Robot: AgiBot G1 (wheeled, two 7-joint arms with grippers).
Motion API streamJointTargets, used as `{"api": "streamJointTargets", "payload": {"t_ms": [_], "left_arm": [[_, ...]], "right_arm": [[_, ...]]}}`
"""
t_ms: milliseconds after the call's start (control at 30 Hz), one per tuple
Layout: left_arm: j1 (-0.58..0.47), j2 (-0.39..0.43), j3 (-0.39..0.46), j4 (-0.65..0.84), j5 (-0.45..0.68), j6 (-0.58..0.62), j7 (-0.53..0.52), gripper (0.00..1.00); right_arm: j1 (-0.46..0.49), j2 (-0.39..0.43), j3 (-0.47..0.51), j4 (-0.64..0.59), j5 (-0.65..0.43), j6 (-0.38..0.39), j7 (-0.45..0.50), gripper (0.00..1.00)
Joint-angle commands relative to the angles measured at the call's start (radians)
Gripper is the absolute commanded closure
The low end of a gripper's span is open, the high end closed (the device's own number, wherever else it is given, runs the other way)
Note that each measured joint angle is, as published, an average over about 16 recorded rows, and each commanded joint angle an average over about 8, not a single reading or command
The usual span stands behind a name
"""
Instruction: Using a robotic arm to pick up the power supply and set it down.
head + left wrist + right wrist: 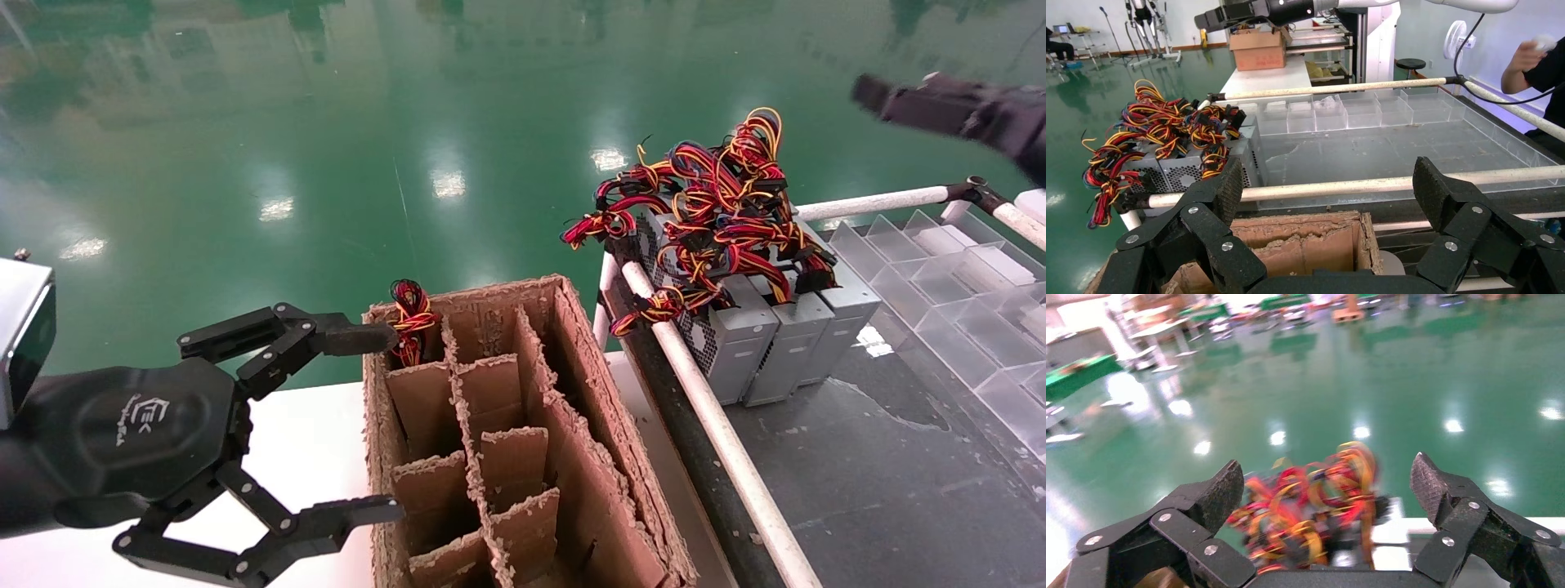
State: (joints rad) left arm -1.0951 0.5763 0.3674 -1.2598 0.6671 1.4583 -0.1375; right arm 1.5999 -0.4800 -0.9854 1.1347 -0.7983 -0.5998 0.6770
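Lower left of the head view: left gripper (384, 425), spread wide and holding nothing, one finger reaching toward the near wall of the brown cardboard box (621, 457), the other lower down beside it. Just right of it, in the far left compartment of that divided box, a tuft of red, yellow and black wires (411, 322) poking up (presumably one unit already seated, its body hidden). Farther right, past the white rail (719, 425), a row of grey power supplies (756, 339) standing side by side on the dark tray (882, 474), vent faces toward the rail, tangled cables piled on top, long axes running up and away toward the upper left. Upper right corner: right gripper (866, 88), up in the air above and beyond the row, pointing toward frame left; in its own wrist view, wide apart and empty, the wire bundle (1309, 508) centred between and below the pads (1223, 499). Judged from this: right arm plainly the nearer one, with the power supplies below it and toward frame left, so a descent onto the row, jaws straddling a unit across its narrow width.
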Motion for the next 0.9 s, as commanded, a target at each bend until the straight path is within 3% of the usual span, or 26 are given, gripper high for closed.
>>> {"api": "streamJointTargets", "payload": {"t_ms": [33, 900], "left_arm": [[0.000, 0.000, 0.000, 0.000, 0.000, 0.000, 0.000, 0.00], [0.000, 0.000, 0.000, 0.000, 0.000, 0.000, 0.000, 0.00]], "right_arm": [[-0.021, -0.005, 0.028, 0.006, 0.003, -0.035, -0.019, 0.00], [-0.286, -0.072, 0.385, 0.081, 0.037, -0.488, -0.267, 0.00]]}}
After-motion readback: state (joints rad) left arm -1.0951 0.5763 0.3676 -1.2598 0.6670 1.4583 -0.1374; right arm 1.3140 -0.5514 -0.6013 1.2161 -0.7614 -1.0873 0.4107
